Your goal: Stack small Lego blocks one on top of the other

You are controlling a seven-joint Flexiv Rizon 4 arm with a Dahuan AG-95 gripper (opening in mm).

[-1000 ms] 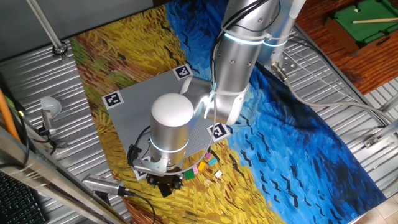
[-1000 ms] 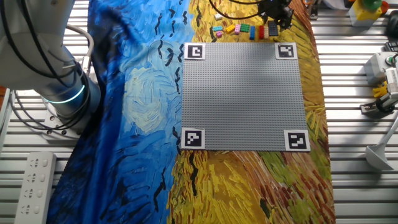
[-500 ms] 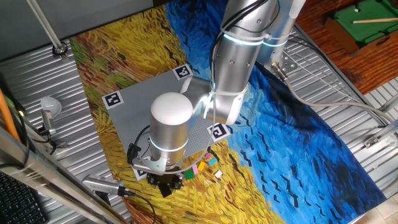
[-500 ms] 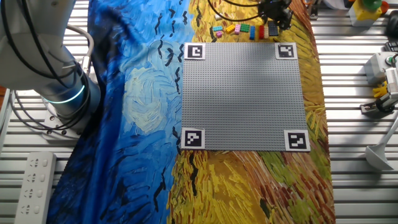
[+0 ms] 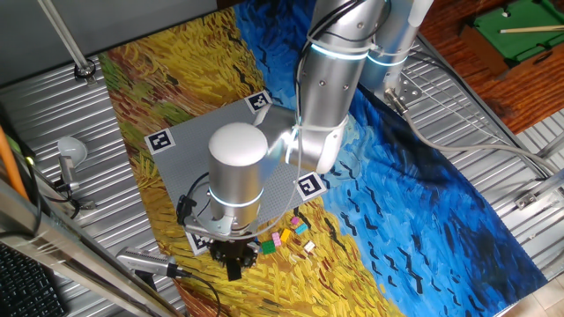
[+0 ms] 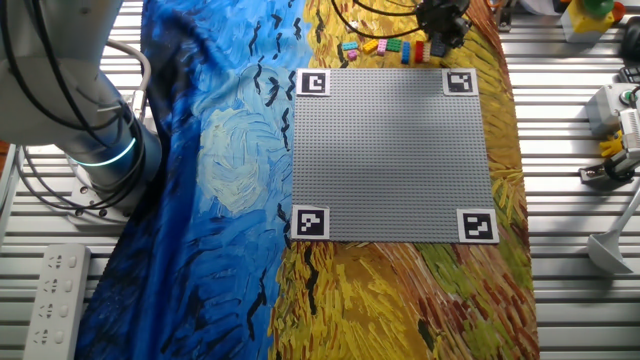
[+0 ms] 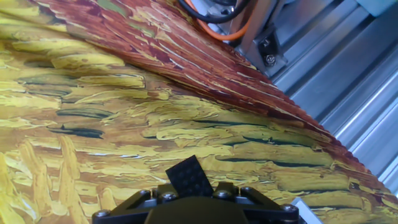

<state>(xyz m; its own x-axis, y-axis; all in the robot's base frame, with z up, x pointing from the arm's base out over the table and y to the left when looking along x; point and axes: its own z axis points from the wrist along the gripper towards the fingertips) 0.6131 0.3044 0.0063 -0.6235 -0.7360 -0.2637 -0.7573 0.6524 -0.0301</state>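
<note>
Pincer [image 7: 189, 186], jaws closed on flat black Lego block [image 7: 189, 177], still resting on painted cloth [image 7: 93, 124]; remaining coloured Lego blocks [image 6: 385, 47] in a row on cloth beside grey baseplate [image 6: 395, 155] edge.

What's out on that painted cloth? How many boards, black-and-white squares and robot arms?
Grey baseplate: 1
Black-and-white square markers: 4
Robot arm: 1
Total: 6
The small Lego bricks beside the baseplate are not included in the total.
</note>
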